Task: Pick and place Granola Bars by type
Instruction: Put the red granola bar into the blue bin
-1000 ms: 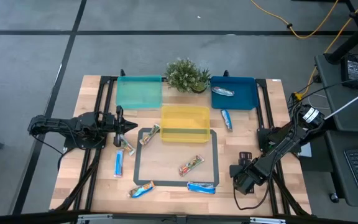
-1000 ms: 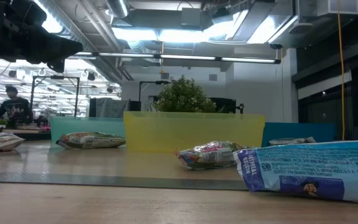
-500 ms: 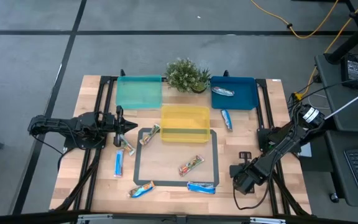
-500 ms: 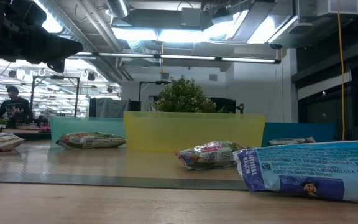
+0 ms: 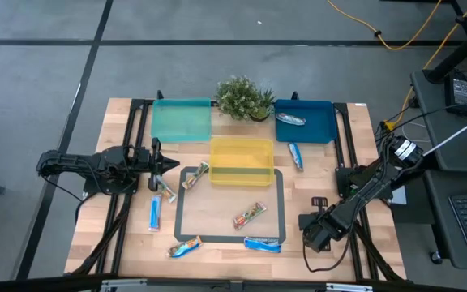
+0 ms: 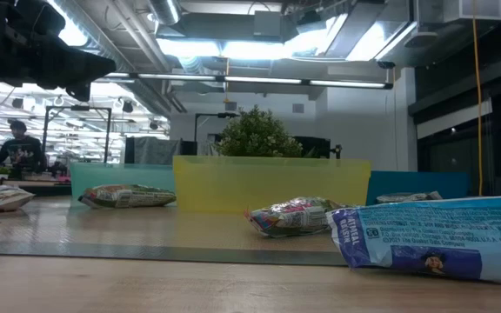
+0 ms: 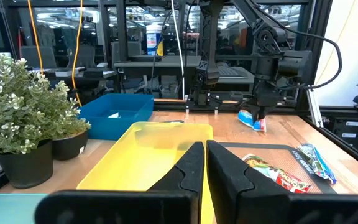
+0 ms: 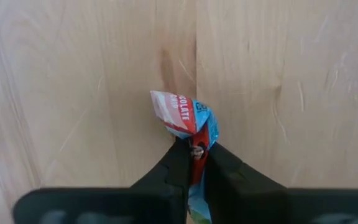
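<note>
My right gripper point(image 8: 196, 149) points down at the table's near right part point(image 5: 314, 231) and is shut on a blue and red granola bar point(image 8: 185, 118). That bar also shows under the gripper in the left wrist view point(image 7: 253, 119). My left gripper point(image 7: 205, 168) waits shut and level at the table's left point(image 5: 173, 164). Other granola bars lie flat on the table: blue ones point(image 5: 154, 213) point(image 5: 262, 244) point(image 5: 296, 155), tan ones point(image 5: 195, 174) point(image 5: 165, 188), and red-printed ones point(image 5: 250, 216) point(image 5: 184, 248). A silvery bar point(image 5: 290, 119) lies in the blue tray point(image 5: 319, 130). My right gripper pinches the bar's wrapper point(image 8: 199, 134) between its two fingers, which come from above and point down. The wrapper is bunched up where the fingers meet it, and its red and blue end sticks out past them. I cannot tell whether the bar is clear of the table.
A teal tray point(image 5: 181, 120), a yellow tray point(image 5: 241, 161) and the blue tray stand along the far side, with a potted plant point(image 5: 244, 97) between them. A dark-bordered mat point(image 5: 278, 203) marks the table's middle. Black frame rails run along both table sides.
</note>
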You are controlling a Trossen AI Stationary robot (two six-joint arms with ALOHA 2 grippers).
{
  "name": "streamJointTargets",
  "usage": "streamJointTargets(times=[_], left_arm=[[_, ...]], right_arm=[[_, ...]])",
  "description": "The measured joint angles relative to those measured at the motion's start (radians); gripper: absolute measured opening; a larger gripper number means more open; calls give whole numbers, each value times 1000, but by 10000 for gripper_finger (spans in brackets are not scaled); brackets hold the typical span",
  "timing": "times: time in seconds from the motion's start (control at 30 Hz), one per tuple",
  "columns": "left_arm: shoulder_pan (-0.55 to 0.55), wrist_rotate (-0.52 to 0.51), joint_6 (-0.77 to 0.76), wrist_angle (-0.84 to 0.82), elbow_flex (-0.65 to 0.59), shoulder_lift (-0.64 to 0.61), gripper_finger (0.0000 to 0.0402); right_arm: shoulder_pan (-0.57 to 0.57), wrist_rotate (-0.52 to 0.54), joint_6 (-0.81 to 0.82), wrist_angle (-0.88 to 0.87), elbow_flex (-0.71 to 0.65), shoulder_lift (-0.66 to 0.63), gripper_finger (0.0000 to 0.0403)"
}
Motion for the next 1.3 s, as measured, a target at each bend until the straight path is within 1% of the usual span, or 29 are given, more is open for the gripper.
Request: streamJointTargets(times=[0.13,0.27,0.4,0.6,0.7,0.87,1.03,1.17,1.3], left_arm=[[0,0,0,0,0,0,9],[0,0,0,0,0,0,9],[0,0,0,0,0,0,8],[0,0,0,0,0,0,11],[0,0,0,0,0,0,10],[0,0,0,0,0,0,8],[0,0,0,0,0,0,11],[0,0,0,0,0,0,12],[0,0,0,0,0,0,11]], right_arm=[[-19,3,10,1,21,1,30],[-50,30,-19,0,64,1,39],[-91,88,-66,-3,127,-15,42],[-145,200,-132,-16,232,-75,29],[-158,228,-161,-17,260,-104,29],[-169,263,-168,-19,266,-147,38],[-194,271,-174,-25,266,-196,30],[-225,328,-212,-31,266,-254,26],[-254,378,-243,-36,267,-326,34]])
